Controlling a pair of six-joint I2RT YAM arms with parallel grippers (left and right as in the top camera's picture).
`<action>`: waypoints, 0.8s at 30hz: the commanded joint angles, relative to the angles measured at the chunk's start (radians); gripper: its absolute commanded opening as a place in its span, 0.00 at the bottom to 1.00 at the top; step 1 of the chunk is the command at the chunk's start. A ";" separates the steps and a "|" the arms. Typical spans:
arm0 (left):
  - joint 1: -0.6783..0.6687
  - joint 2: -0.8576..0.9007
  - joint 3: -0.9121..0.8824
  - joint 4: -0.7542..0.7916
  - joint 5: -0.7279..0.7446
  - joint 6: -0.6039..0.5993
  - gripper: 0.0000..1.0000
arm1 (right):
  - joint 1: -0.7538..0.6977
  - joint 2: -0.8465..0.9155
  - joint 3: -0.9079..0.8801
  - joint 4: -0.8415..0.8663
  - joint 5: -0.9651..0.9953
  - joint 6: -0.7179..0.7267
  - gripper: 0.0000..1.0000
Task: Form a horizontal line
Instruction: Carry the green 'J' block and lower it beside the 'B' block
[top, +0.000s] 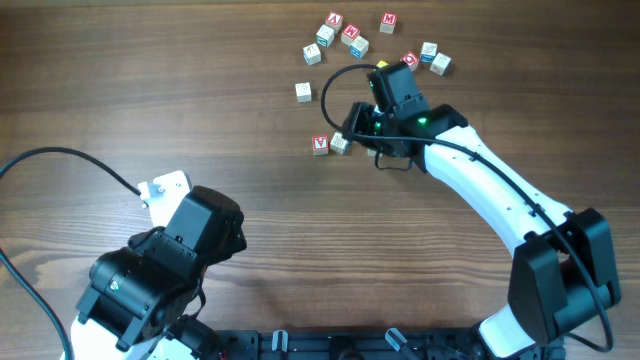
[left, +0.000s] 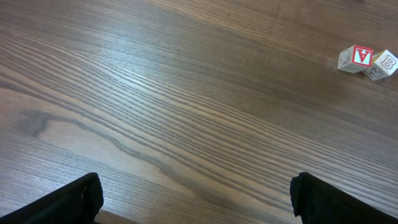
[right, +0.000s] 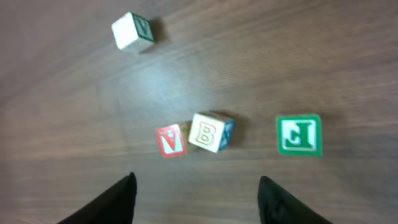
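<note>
The right end effector (right: 198, 190) hovers released, holding nothing, above the row begun on the desk (right: 74, 93): the red block (right: 170, 140) touches the B block (right: 210, 132), and the green block (right: 298, 135) lies apart to one side. We judge the step to be extending this row. We advise descending vertically, straddling one block only, and closing the gap without turning the slightly skewed B block. The left end effector (left: 196, 196), likewise released, idles well apart.

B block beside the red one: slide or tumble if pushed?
Probably slides, not rolls: the B block is a cube flat on the table. Looks rigid, likely light. It sits skewed and touches the red block, so a push may twist it or shift both.
</note>
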 joint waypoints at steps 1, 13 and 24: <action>0.002 -0.001 -0.002 -0.001 -0.016 -0.021 1.00 | 0.003 0.014 0.010 0.015 -0.001 0.068 0.66; 0.002 -0.001 -0.002 -0.001 -0.016 -0.021 1.00 | 0.002 0.277 0.065 0.137 0.048 0.113 0.66; 0.002 -0.001 -0.002 -0.001 -0.016 -0.021 1.00 | 0.032 0.338 0.065 0.198 0.079 0.186 0.61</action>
